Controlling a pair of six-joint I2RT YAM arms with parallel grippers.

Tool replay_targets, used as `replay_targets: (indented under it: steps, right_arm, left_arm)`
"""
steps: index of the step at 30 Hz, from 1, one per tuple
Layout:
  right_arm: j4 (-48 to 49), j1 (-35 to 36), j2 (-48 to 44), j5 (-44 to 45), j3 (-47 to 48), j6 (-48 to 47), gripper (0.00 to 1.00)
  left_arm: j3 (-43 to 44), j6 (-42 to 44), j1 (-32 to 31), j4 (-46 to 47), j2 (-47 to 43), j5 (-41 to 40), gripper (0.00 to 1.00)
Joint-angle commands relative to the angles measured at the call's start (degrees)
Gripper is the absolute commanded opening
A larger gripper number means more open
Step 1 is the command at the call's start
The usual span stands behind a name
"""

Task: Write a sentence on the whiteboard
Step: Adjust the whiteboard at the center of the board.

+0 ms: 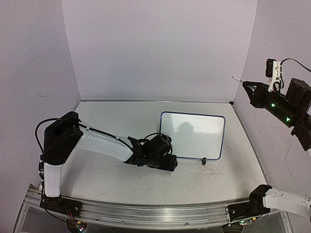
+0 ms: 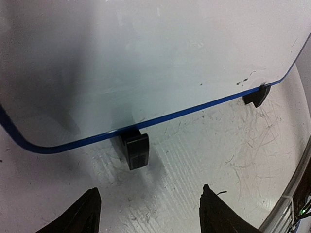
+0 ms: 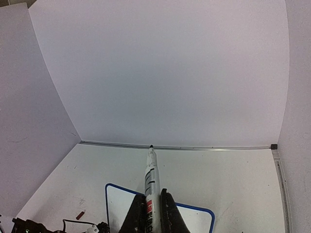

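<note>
The whiteboard with its thin blue frame stands right of the table's middle, and its face looks blank; no sentence shows in any view. My left gripper is low by the board's near left corner. It is open with bare tabletop between its fingers, just short of a black clip foot. My right gripper hangs high at the right, shut on a white marker. The marker tip points left, far above the board.
A second black clip foot holds the board's near right edge. Grey scuff scribbles mark the tabletop in front of it. A small red-brown bit lies at the left. An aluminium rail runs along the near edge; walls close three sides.
</note>
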Motion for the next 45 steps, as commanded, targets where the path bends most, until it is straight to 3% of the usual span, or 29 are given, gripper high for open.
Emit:
replay_targets:
  steps: [1,12,29,35,45]
  right_arm:
    - [0.78,-0.04,-2.06,2.17,-0.85,-0.57,0.0]
    - [0.52,-0.04,-3.72,2.78,-0.92,-1.08,0.0]
    - [-3.79,-0.04,1.37,7.3,0.0,3.67,0.0]
    - [-4.06,-0.04,0.68,6.43,-1.58,2.36,0.0]
    - [-3.0,-0.04,3.77,4.3,-3.36,-2.35,0.0]
  left_arm:
    - [4.57,0.3,-0.26,2.25,2.91,1.27,0.71]
    - [10.26,1.71,-0.27,2.19,7.95,2.06,0.75]
    - [15.86,2.47,-1.72,2.25,11.26,5.0,0.77]
    - [12.78,1.83,-2.2,2.7,8.34,4.38,0.79]
    - [3.4,2.79,-2.18,5.22,-5.23,0.75,0.87]
